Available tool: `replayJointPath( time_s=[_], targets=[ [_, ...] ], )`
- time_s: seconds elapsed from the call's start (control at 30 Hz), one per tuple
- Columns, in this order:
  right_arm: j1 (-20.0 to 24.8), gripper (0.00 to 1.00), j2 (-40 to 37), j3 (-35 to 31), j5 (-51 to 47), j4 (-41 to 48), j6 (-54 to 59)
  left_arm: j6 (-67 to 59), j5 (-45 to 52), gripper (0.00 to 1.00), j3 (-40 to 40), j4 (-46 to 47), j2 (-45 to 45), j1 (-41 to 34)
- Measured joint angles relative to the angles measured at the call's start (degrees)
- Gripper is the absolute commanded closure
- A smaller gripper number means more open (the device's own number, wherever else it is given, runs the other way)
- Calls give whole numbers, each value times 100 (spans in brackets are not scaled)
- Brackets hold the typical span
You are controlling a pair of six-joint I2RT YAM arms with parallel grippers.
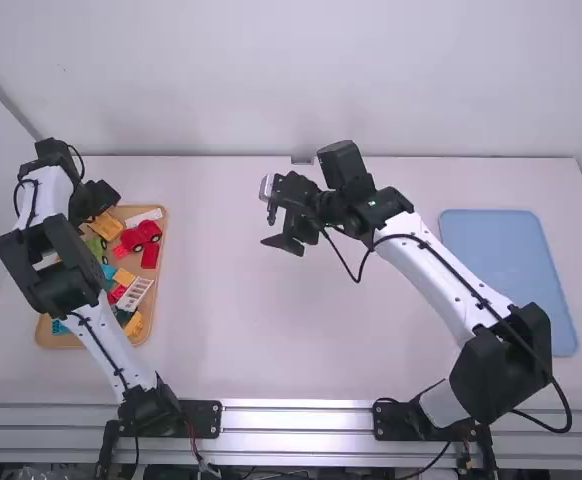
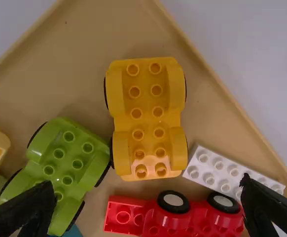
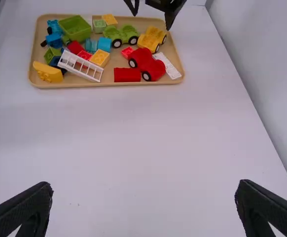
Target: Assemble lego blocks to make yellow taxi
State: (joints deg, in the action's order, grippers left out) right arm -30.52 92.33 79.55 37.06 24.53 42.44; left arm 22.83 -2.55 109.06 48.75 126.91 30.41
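White surface (image 1: pixel 251 320) bore a tan tray (image 2: pixel 84 37). Left hand (image 1: pixel 103 200), released, hung over the yellow wheeled base (image 2: pixel 147 118); right hand (image 1: pixel 276 230), also released, stood well apart.

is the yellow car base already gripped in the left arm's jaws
No, the yellow car base lies in the tan tray, with the left arm's open jaws apart from it.

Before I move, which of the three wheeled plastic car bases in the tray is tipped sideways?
The red car base, beside the white studded brick: its round wheel faces show from above, while the yellow base and the green base sit studs up.
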Motion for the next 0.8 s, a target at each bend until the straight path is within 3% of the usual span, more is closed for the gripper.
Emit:
replayJointPath(
  time_s=[0.37, 0.53, 0.8],
  targets=[
    [-2, 1, 2, 0, -153, -103, 42, -17, 0, 4, -26, -328, 0, -4],
    [-2, 1, 2, 0, -144, -188, 42, -173, 0, 1, -151, -905, 0, -4],
    [-184, 1, 35, 0, -278, -267, 7, -92, 0, 0, -466, -887, 2, -4]
  ],
)
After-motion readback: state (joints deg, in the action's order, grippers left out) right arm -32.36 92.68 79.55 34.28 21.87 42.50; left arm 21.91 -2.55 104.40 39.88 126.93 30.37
